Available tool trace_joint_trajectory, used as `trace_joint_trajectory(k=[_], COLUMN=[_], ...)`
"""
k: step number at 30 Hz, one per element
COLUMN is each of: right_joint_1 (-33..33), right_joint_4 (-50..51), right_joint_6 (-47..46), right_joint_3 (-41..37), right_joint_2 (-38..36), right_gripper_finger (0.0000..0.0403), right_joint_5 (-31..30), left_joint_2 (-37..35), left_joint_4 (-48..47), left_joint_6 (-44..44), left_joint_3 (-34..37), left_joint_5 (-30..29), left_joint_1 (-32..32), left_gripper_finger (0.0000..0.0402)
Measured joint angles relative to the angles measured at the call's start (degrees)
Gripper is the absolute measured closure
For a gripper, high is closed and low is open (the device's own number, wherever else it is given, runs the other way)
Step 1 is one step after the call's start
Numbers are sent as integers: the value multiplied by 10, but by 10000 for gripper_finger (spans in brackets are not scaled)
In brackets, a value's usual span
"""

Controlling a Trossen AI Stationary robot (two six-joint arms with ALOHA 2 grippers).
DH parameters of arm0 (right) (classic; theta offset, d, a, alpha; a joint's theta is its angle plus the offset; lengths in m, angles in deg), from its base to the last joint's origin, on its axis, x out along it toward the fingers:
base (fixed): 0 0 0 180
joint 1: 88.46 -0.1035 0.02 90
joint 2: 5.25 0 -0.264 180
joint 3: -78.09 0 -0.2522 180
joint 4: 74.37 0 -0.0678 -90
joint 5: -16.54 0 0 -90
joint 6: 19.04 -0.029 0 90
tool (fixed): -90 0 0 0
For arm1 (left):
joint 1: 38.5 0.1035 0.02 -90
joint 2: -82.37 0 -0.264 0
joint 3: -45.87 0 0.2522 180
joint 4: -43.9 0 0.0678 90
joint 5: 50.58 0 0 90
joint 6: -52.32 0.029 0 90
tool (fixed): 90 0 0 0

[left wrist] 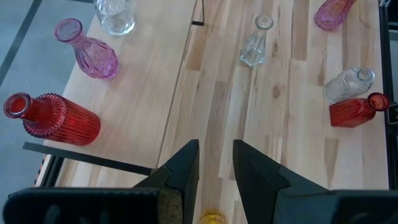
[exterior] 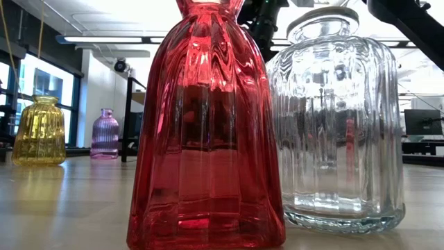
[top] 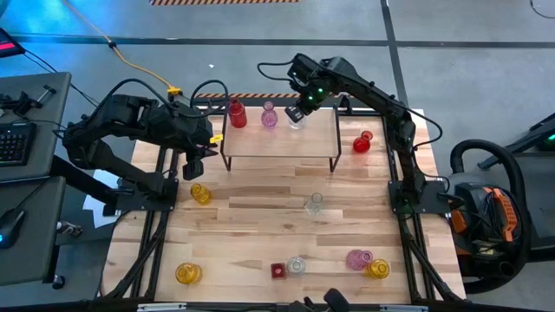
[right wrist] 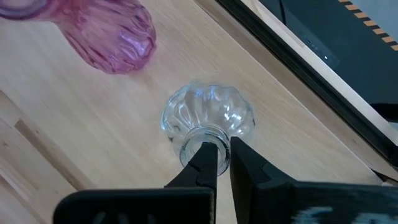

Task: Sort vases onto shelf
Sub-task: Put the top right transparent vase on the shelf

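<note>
The right gripper [right wrist: 217,158] pinches the rim of a clear ribbed glass vase [right wrist: 208,118] standing on the wood-topped shelf [top: 282,143], beside a pink glass vase [top: 269,115]. Recommended: release only once seated flat, then lift straight up. The left gripper [left wrist: 216,165], part spread, hovers over the surface [top: 260,225].

The shelf [top: 279,139] has a pale wood top on black legs, carrying a ribbed red vase [top: 236,113], a ribbed pink vase [top: 269,115] and a fluted clear vase [right wrist: 208,121]. The table [top: 260,225] is striped light wood. Ribbed yellow vases [top: 200,193] stand on it.
</note>
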Motion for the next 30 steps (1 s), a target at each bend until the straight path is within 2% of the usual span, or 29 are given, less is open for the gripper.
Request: trace_joint_trajectory(k=[8, 16, 30], right_joint_1=[0, 0, 1], right_joint_4=[-13, -9, -14], right_joint_6=[-1, -1, -1], right_joint_3=[0, 0, 0], right_joint_2=[1, 1, 1], right_gripper_finger=[401, 373, 371], right_joint_5=[0, 0, -2], left_joint_2=[0, 0, 0], left_joint_4=[0, 0, 0], left_joint_6=[0, 0, 0], left_joint_3=[0, 0, 0], left_joint_5=[0, 0, 0], left_joint_1=[0, 0, 0], left_gripper_finger=[312, 312, 312])
